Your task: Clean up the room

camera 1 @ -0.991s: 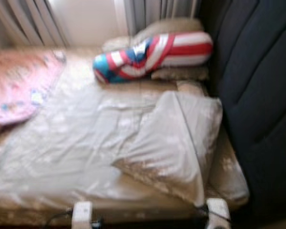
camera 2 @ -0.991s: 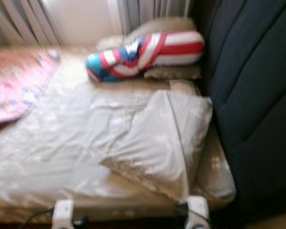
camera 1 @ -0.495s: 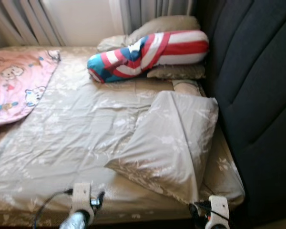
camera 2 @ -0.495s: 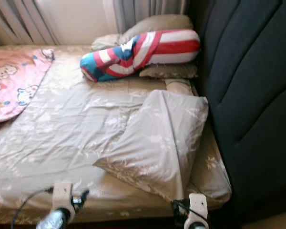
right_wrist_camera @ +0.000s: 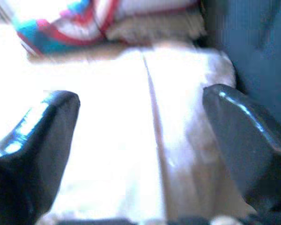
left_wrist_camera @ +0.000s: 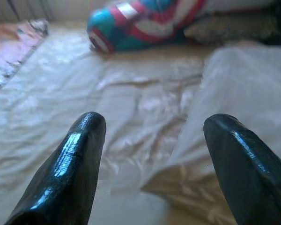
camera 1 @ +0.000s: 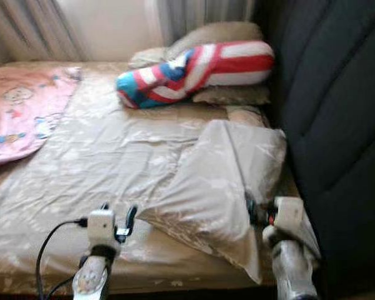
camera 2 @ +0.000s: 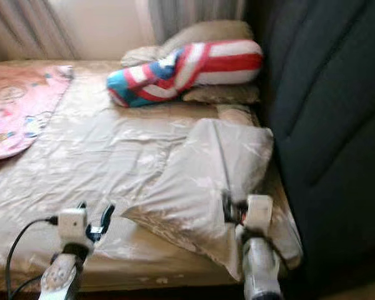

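Left tool point(left_wrist_camera: 152, 164) spread wide, empty, over bed point(camera 1: 106, 156) near pillow point(camera 1: 228, 181) corner. Right tool point(right_wrist_camera: 140, 154) spread wide, empty, over pillow, which lies beside headboard point(camera 1: 337, 125). Bolster point(camera 1: 194, 72) at far end.

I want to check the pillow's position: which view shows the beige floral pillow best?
The left eye view: the whole beige floral pillow lies against the dark headboard. The right eye view matches; the wrist views show only near, blurred parts.
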### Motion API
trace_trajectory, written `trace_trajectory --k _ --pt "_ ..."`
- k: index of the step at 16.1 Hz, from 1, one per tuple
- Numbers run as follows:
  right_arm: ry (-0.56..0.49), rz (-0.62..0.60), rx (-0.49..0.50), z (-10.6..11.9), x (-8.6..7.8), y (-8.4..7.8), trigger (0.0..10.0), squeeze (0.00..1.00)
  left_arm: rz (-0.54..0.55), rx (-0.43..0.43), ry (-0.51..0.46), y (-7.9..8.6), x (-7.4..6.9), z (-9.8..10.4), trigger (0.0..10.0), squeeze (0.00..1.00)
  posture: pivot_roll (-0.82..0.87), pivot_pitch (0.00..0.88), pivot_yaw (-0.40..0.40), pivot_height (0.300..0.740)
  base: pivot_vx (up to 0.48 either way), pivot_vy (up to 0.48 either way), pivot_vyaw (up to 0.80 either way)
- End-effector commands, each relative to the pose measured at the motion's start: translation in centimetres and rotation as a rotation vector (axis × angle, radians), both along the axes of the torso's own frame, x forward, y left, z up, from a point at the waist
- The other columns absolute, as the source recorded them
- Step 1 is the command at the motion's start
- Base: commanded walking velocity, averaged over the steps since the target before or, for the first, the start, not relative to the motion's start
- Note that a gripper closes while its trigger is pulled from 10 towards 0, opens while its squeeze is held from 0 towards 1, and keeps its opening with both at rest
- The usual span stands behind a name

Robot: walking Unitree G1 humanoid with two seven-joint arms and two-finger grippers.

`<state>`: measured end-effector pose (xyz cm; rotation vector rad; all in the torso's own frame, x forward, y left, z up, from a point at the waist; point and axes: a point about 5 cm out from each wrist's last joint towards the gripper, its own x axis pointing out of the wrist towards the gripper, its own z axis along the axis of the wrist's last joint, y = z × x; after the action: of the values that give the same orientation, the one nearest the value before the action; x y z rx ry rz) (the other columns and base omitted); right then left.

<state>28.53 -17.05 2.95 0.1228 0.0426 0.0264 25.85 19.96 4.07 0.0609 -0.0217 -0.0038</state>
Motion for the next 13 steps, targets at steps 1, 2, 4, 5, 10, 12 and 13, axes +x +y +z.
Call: trace_trajectory --k 1,2,4,5,10,12,13 --pt "0.066 -0.029 0.026 -1.7 -1.6 -0.4 10.0 0.00 0.004 -0.008 0.005 0.0 -0.3 0.1 10.0 0.00 -0.05 0.030 -0.021 0.740 0.000 0.000 0.00" --pt "0.061 -0.030 0.027 -1.6 -1.6 -0.4 10.0 0.00 -0.001 -0.009 0.002 -0.2 -0.3 0.2 10.0 0.00 -0.05 0.030 -0.021 0.740 0.000 0.000 0.00" --pt "0.057 -0.026 0.027 -1.4 -1.8 -0.1 10.0 0.00 -0.018 -0.019 -0.002 -0.8 -0.4 0.7 10.0 0.00 -0.06 0.012 -0.019 0.740 0.000 0.000 0.00" --pt "0.062 -0.033 0.031 -1.6 -2.1 0.0 10.0 0.00 -0.021 -0.022 -0.001 -0.9 -0.6 0.6 10.0 0.00 -0.05 0.003 -0.018 0.740 0.000 0.000 0.00" --pt "0.060 -0.052 0.041 -1.5 -2.9 0.3 10.0 0.00 -0.028 -0.039 0.033 -1.2 -0.6 0.8 10.0 0.00 -0.06 0.000 -0.010 0.740 0.000 0.000 0.00" --pt "0.057 -0.060 0.046 -1.3 -2.8 0.3 10.0 0.00 -0.029 -0.035 0.044 -1.2 -0.5 0.8 10.0 0.00 -0.06 0.000 -0.007 0.740 0.000 0.480 0.00" --pt "0.056 -0.061 0.047 -1.1 -2.8 0.3 10.0 0.00 -0.030 -0.034 0.047 -1.2 -0.5 0.9 10.0 0.00 -0.06 0.000 -0.007 0.740 0.000 0.480 0.00"
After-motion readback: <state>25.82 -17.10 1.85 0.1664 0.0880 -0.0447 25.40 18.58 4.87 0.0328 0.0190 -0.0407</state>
